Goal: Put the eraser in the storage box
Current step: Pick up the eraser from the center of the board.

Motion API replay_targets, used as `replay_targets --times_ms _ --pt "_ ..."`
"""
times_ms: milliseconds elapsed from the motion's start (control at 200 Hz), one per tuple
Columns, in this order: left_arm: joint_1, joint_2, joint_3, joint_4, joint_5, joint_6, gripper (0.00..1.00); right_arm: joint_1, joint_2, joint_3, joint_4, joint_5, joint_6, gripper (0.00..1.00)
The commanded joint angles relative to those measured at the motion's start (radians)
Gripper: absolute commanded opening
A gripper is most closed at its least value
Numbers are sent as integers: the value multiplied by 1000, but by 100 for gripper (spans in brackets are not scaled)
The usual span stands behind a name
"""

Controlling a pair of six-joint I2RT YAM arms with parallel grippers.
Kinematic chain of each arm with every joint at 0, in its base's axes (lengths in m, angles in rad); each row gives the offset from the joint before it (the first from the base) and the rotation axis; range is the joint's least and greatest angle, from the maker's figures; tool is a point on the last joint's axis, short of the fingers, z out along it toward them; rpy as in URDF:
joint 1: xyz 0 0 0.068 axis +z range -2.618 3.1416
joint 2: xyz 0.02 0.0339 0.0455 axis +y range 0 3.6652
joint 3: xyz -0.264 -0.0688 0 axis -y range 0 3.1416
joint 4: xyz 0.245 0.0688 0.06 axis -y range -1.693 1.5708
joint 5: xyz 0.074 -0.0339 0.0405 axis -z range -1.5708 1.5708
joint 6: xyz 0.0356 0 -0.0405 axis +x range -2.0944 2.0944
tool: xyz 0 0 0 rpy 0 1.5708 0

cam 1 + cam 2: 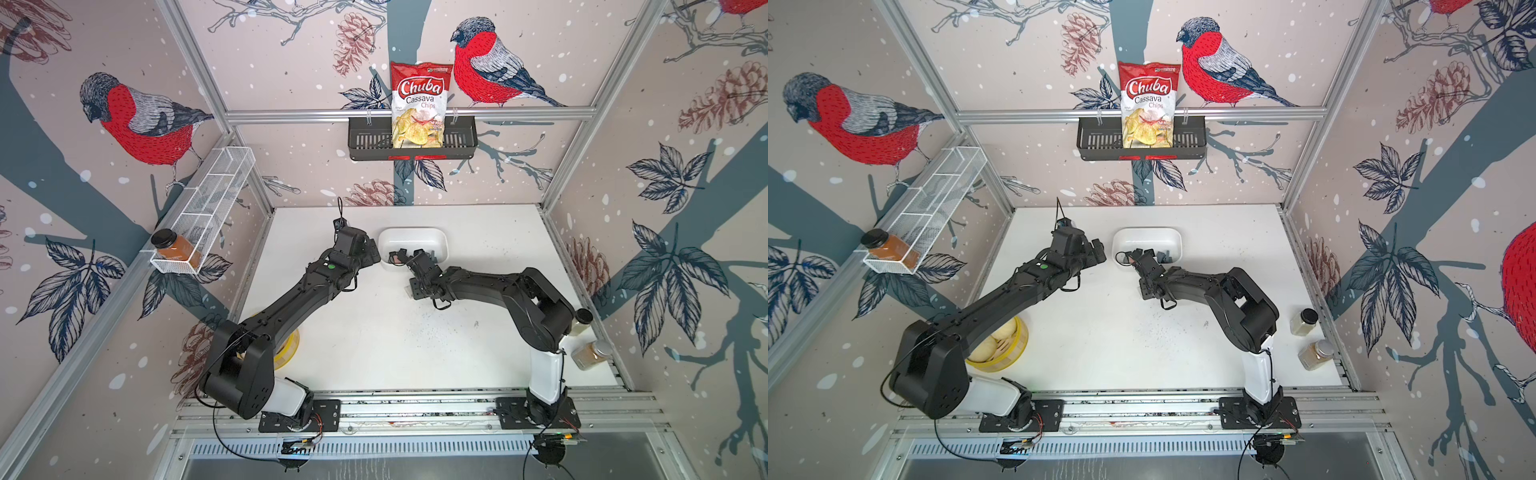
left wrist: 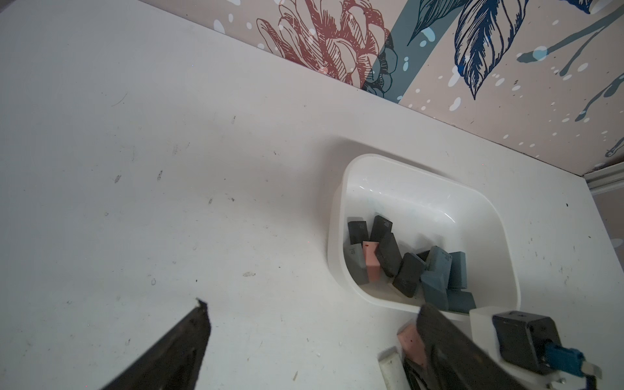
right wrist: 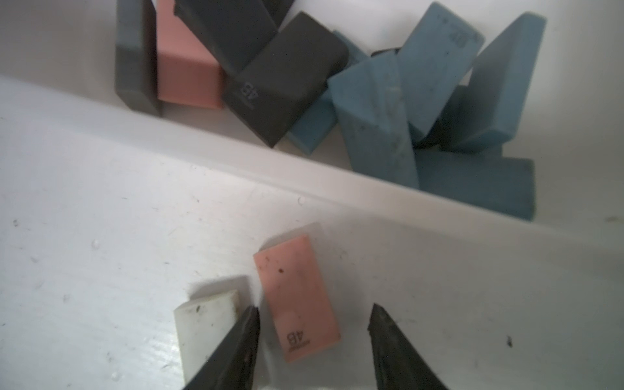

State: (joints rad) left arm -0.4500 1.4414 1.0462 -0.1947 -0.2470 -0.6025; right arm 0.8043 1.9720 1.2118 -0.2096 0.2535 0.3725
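A pink eraser (image 3: 297, 297) lies flat on the white table just outside the near wall of the storage box (image 3: 270, 169), with a white eraser (image 3: 209, 331) beside it. My right gripper (image 3: 314, 308) is open and straddles the pink eraser: one finger stands between the two erasers, the other a gap away on the far side. The storage box (image 1: 415, 230) (image 2: 371, 162) holds several dark grey, blue and pink erasers (image 2: 405, 266). My left gripper (image 2: 314, 305) hangs wide open and empty over bare table left of the box. The left wrist view also shows the pink eraser (image 2: 410, 341).
A chips bag (image 1: 419, 104) stands in a black slotted basket (image 1: 365, 141) on the back wall. A white wire rack (image 1: 208, 208) on the left wall holds a spice jar (image 1: 174, 247). A yellow steamer (image 1: 1013, 345) sits under the left arm. Two jars (image 1: 1316, 353) stand at the right.
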Motion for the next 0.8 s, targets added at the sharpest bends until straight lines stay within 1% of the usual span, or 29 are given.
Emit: replay_targets --times_ms 0,205,410,525,655,796 --pt "0 -5 1 19 -9 -5 96 5 9 2 -19 -21 -2 53" --pt "1 -5 1 19 -11 -8 96 6 13 -2 -16 -22 -1 49" --pt "1 -4 1 20 -11 -8 96 7 26 9 -15 -22 -6 47" --pt "0 -6 1 20 -12 -7 96 7 34 19 -17 -26 -8 42" --pt "0 -6 1 20 -11 -7 96 7 34 24 -19 -30 -8 41" --pt "2 -6 2 20 -10 -8 96 10 33 18 -21 -31 -10 36"
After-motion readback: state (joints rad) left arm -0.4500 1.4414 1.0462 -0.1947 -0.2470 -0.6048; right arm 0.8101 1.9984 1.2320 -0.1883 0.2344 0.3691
